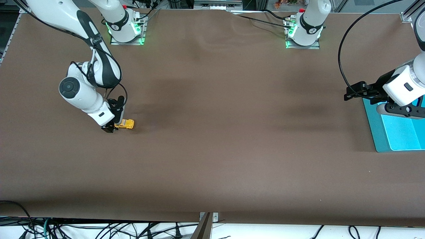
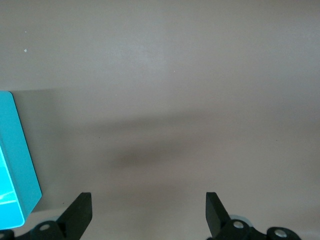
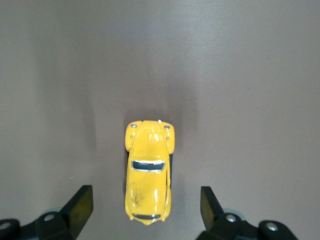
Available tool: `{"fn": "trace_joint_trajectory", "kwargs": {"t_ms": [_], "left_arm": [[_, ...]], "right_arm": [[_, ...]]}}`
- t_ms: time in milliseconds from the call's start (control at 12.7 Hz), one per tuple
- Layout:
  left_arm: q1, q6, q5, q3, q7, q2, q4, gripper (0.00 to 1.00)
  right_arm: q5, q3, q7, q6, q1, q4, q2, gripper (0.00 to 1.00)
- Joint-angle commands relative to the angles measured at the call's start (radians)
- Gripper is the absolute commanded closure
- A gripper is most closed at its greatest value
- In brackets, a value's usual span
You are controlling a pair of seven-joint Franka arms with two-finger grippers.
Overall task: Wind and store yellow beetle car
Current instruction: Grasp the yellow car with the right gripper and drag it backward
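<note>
At the right arm's end of the brown paper-covered table (image 1: 212, 149), your right arm's black two-finger gripper (image 1: 111, 127) was down low over the small bright yellow beetle-shaped toy car (image 1: 125, 124), fingers (image 3: 80, 205) spread wide with the car (image 3: 147, 172) lying between them, untouched on either side. At the left arm's end you had the left gripper (image 1: 349, 93) waiting, its fingers (image 2: 80, 212) also wide and holding nothing, beside the turquoise rectangular plastic tray (image 1: 373, 127).

High front camera facing both bases over whole table (image 1: 212, 149), wrist cameras close, looking down, sharing its brown surface.
</note>
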Motion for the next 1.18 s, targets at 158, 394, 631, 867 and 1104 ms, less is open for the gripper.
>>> {"fn": "trace_joint_trajectory", "kwargs": {"t_ms": [158, 394, 631, 867, 1104], "left_arm": [[-0.002, 0.002, -0.016, 0.001, -0.007, 0.011, 0.019, 0.00], [-0.002, 0.002, -0.016, 0.001, -0.007, 0.011, 0.019, 0.00], [-0.002, 0.002, -0.016, 0.001, -0.007, 0.011, 0.019, 0.00], [-0.002, 0.002, -0.016, 0.001, -0.007, 0.013, 0.019, 0.00], [-0.004, 0.002, -0.016, 0.001, -0.007, 0.013, 0.019, 0.00]], "right_arm": [[-0.001, 0.000, -0.054, 0.082, -0.003, -0.006, 0.049, 0.12], [0.001, 0.000, -0.053, 0.102, -0.003, -0.004, 0.072, 0.67], [-0.001, 0.000, -0.062, 0.094, -0.003, -0.003, 0.069, 0.95], [-0.001, 0.000, -0.132, 0.093, 0.001, -0.004, 0.072, 0.95], [0.001, -0.006, -0.169, 0.067, -0.014, -0.003, 0.103, 0.94]]}}
